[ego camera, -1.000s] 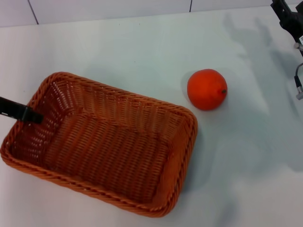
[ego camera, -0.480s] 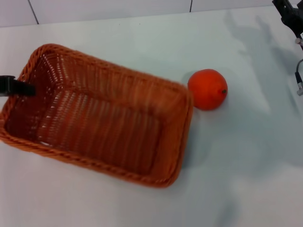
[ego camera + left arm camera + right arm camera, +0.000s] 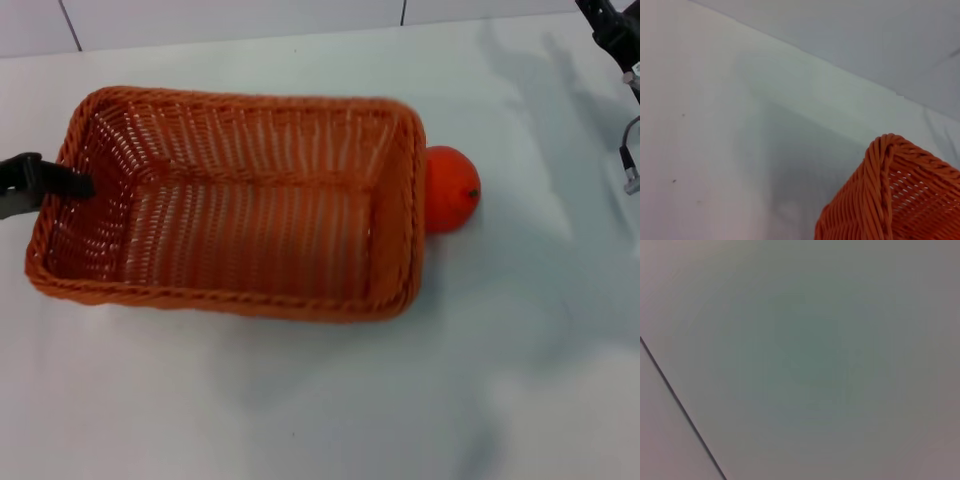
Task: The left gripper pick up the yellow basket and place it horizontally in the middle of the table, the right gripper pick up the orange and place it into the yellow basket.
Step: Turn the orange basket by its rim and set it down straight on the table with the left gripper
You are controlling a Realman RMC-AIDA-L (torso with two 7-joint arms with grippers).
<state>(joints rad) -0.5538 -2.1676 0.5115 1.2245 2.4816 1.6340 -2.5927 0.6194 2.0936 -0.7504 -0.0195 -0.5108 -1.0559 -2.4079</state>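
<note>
The left gripper (image 3: 72, 183) is clamped on the short left wall of the basket (image 3: 260, 200), which is held up off the table. The orange (image 3: 452, 189) lies below its right side, not in yet. The right gripper (image 3: 610, 25) waits by the far right corner; it is open and empty.

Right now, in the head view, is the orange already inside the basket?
No. The orange sits on the table outside the basket, partly hidden behind its right end wall.
</note>
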